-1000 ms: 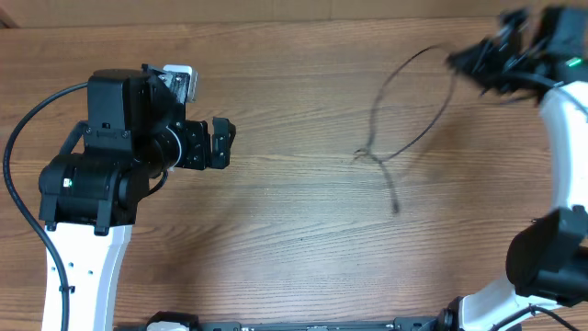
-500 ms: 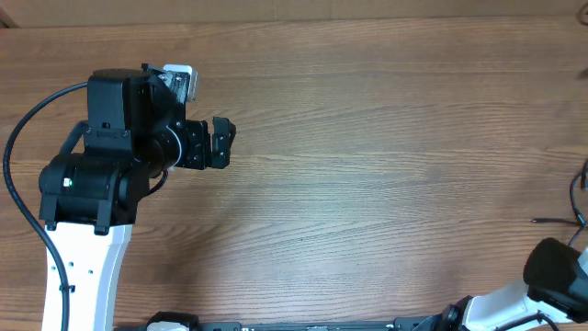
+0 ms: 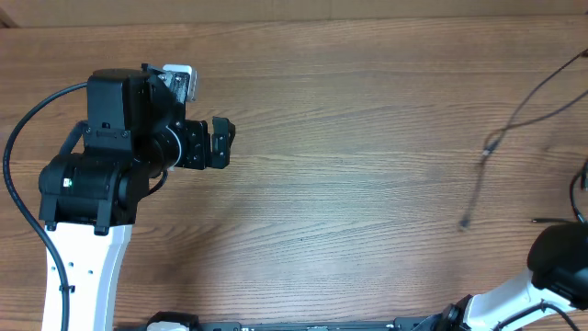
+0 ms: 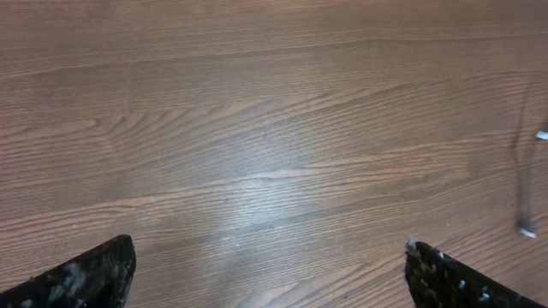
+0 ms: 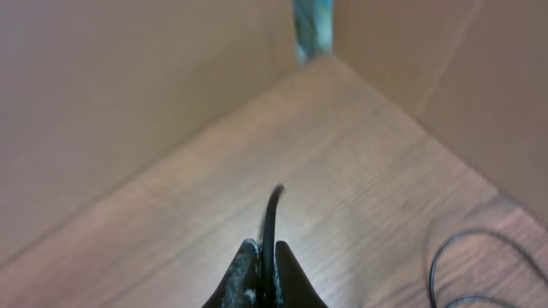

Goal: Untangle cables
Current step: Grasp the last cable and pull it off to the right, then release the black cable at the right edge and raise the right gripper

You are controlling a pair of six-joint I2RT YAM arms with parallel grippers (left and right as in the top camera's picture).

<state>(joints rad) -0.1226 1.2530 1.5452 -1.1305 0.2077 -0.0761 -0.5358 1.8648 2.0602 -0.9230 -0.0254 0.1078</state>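
A thin black cable point(image 3: 514, 119) trails across the right side of the table in the overhead view, from the right edge down to a plug tip point(image 3: 465, 223). Its far end also shows at the right edge of the left wrist view point(image 4: 524, 171). My right gripper point(image 5: 264, 257) is shut on a black cable point(image 5: 271, 218) that sticks up between its fingertips; the gripper itself is outside the overhead view. Another cable loop point(image 5: 479, 265) lies on the wood at the lower right of the right wrist view. My left gripper point(image 4: 270, 274) is open and empty above bare wood at the left point(image 3: 220, 142).
The right arm's base point(image 3: 551, 276) is at the lower right corner, with black wires point(image 3: 579, 198) beside it. Cardboard walls point(image 5: 128, 85) border the table's back and right corner. The left arm's body point(image 3: 101, 156) fills the left side.
The right gripper has swung out of the overhead view to the right. The cable vanished from the table for a moment and now lies farther right than a second ago. The left arm has not moved.
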